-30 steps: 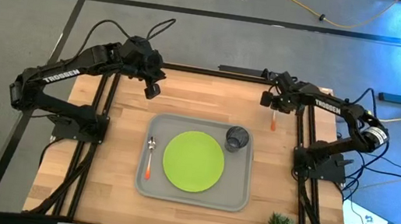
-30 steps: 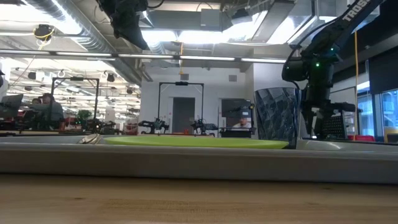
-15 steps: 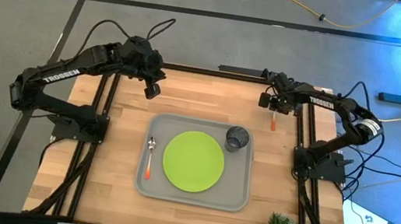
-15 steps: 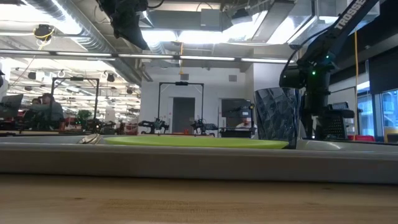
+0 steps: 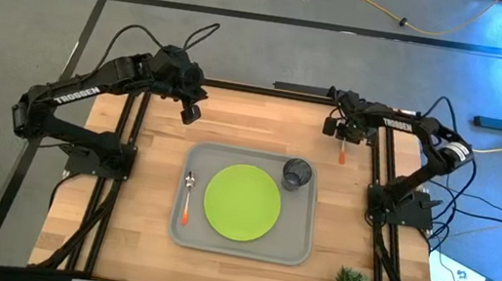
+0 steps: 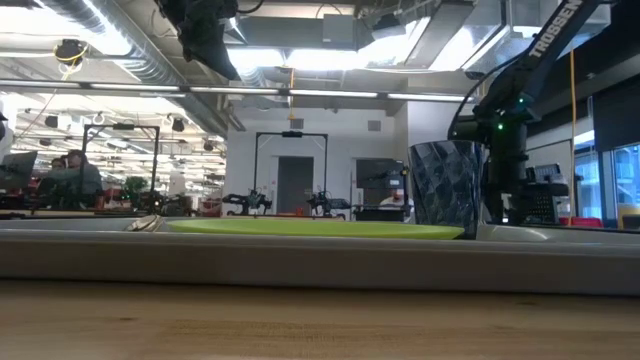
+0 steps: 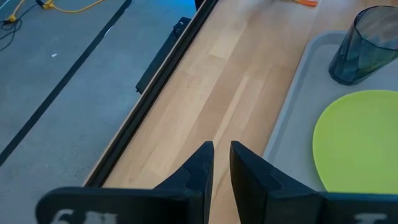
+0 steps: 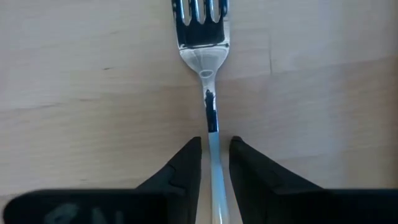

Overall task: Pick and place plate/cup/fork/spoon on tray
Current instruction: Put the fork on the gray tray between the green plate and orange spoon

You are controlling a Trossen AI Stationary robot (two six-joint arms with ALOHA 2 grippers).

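Right hand (image 8: 214,163) has shifted slightly, straddling the fork (image 8: 202,43).

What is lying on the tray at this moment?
The tray holds the plate, the cup and the spoon. Whatever lies under the plate is covered. The fork is not on it.

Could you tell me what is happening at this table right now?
The right gripper is at the table's far right, its fingers straddling the fork, which lies on the bare wood. The plate, cup and spoon already sit on the tray. The left gripper waits over the far left, holding nothing.
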